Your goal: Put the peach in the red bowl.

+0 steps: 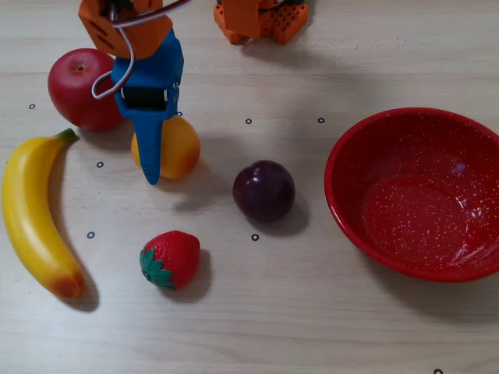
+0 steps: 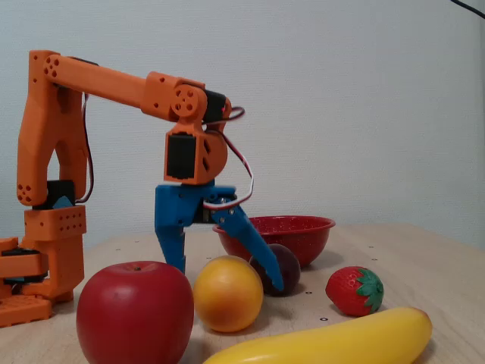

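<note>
The peach (image 1: 181,145) (image 2: 227,294) is a yellow-orange ball on the table, between the red apple and the dark plum. My blue gripper (image 1: 154,148) (image 2: 226,277) is open and hangs low over the peach. In the fixed view one finger (image 2: 171,244) stands behind the peach on the left. The other finger (image 2: 261,262) slants down on its right, in front of the plum. In the overhead view the gripper body covers the peach's left part. The red bowl (image 1: 347,148) (image 2: 303,227), speckled and empty, sits at the right of the overhead view.
A red apple (image 1: 78,89) and a banana (image 1: 30,214) lie left of the peach in the overhead view. A strawberry (image 1: 171,259) lies below it and a purple plum (image 1: 263,190) to its right. The orange arm base (image 1: 261,17) stands at the top edge.
</note>
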`<state>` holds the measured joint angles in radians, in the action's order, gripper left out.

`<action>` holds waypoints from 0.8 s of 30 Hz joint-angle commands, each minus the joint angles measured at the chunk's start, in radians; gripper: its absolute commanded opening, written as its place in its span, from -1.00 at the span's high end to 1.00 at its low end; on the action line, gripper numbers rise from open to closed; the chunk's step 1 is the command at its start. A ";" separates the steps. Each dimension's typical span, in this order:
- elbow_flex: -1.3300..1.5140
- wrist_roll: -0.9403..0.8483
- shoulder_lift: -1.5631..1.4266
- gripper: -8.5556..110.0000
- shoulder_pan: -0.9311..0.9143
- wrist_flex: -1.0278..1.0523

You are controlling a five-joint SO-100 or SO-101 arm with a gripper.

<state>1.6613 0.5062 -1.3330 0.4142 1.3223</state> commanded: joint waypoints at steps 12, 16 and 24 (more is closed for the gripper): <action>-0.002 0.060 0.015 -0.01 0.009 -0.072; -0.002 0.083 0.026 0.12 0.014 -0.080; -0.014 0.098 0.040 0.81 0.031 -0.055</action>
<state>1.6782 0.5752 -1.2855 0.4142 1.2533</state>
